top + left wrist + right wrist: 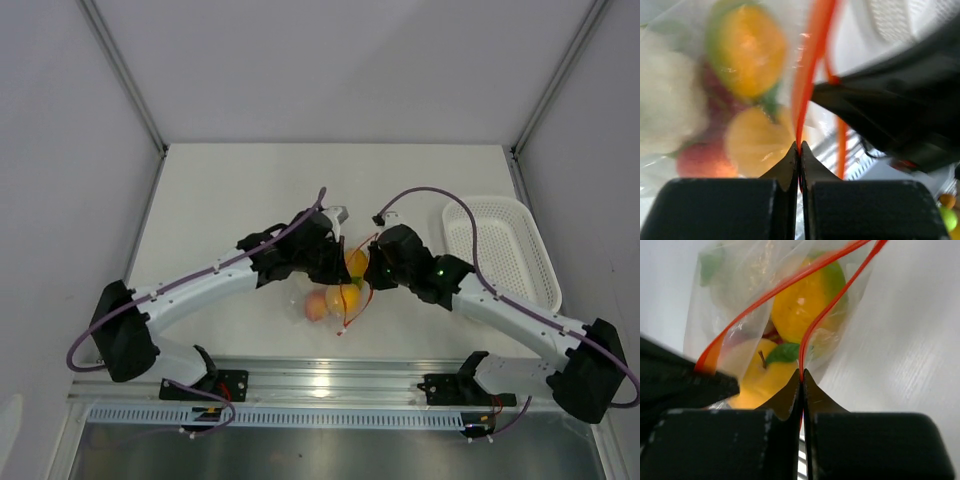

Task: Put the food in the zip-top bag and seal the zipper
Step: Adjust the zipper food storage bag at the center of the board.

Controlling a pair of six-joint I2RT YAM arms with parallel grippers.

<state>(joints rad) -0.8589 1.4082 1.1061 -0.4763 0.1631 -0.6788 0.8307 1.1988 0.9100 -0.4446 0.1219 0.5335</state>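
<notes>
The clear zip-top bag [308, 298] lies at the table's middle between my two grippers, with the food [318, 305] inside: orange and yellow fruits [800, 305], something red and a pale piece [665, 105]. My left gripper [799, 145] is shut on one side of the red-orange zipper [810, 60]. My right gripper [801, 372] is shut on the other side of the zipper [830, 310]. In the right wrist view the two strips stand apart and the bag's mouth gapes. From above, the left gripper [340, 262] and right gripper [370, 275] sit close together over the bag.
A white perforated basket [500, 250] stands at the right side of the table, and its edge shows in the left wrist view [900, 15]. Purple cables [430, 195] loop above both arms. The metal rail [330, 385] runs along the near edge.
</notes>
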